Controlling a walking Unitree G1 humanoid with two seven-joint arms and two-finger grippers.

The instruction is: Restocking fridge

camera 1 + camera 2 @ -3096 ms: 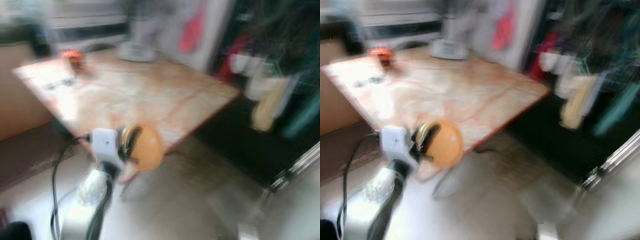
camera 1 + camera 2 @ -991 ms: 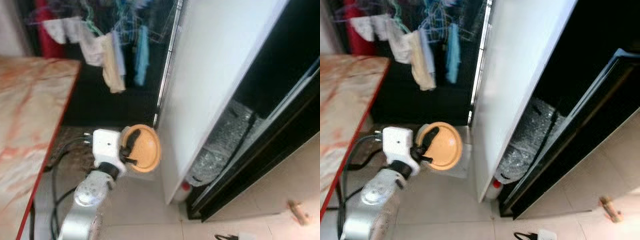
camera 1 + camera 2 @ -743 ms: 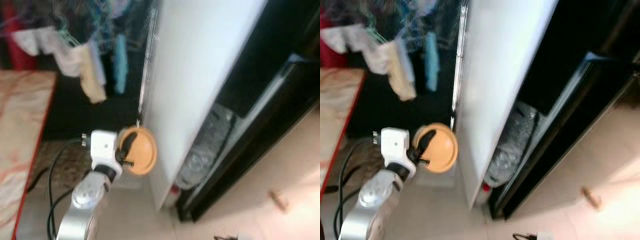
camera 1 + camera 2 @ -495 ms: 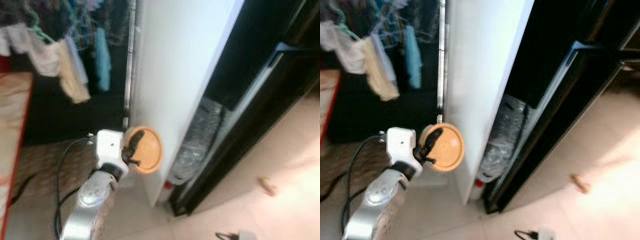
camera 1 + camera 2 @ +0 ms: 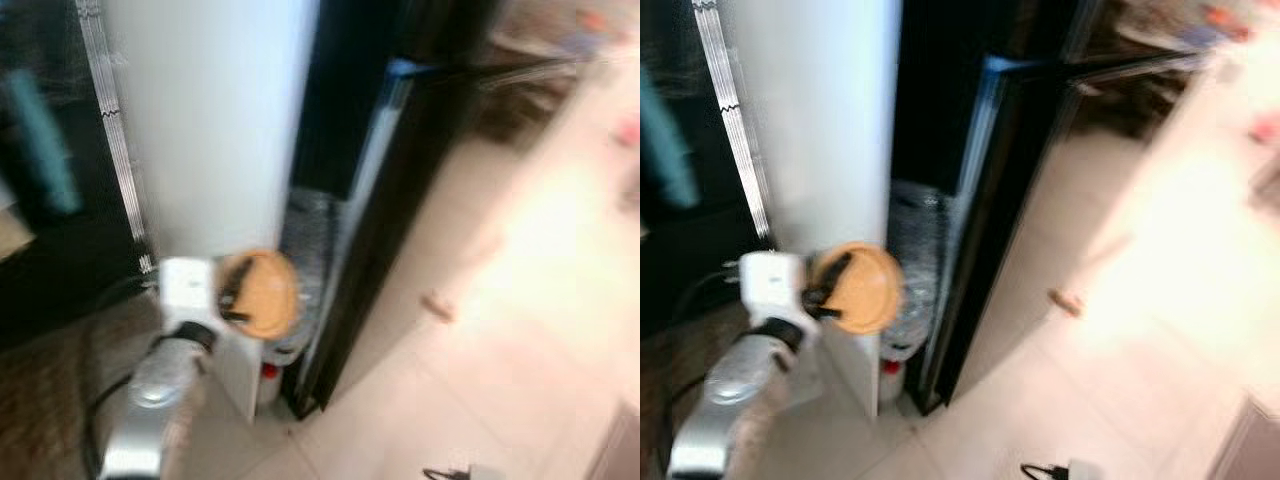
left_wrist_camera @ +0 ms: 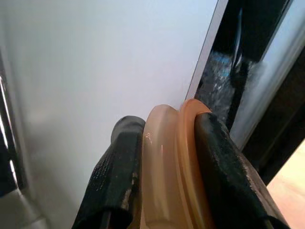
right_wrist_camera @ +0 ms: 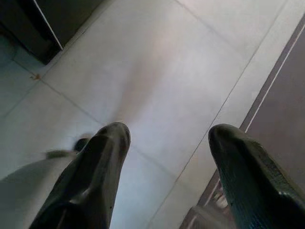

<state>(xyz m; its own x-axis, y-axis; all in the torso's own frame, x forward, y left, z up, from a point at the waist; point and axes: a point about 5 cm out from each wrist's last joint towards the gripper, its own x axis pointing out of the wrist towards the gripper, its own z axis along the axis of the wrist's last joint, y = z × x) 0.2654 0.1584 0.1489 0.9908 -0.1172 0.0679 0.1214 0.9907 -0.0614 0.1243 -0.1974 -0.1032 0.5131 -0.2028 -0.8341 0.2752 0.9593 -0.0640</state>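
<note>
Pale floor tiles (image 5: 1120,400) spread out to my right, washed in bright light, and straight ahead stands a tall white panel beside the dark, glossy fridge with its door (image 5: 995,200) shut, everything a bit smeared by motion. My left gripper (image 6: 162,152) is up at chest height, just in front of the white side panel, and its two black fingers (image 6: 119,176) are clamped on the round orange plastic container (image 5: 262,293), held on edge with the rim pinched between the pads. Low in the dark gap between panel and fridge I can make out a crinkled clear plastic bottle with a red cap (image 5: 290,350), or perhaps a bundle of them; too blurred to be sure. My right gripper (image 7: 167,157) hangs down by my side over the tiles, fingers spread wide and carrying nothing. I judge this as the carry-in step: the container is in hand but not yet inside, and the fridge front sits off to the right of where my left arm points. Next I need to get to the front of the fridge, steady the view, then open the door and reach the container onto a shelf; the shelves themselves are behind the shut door, so I cannot pick a spot yet.
</note>
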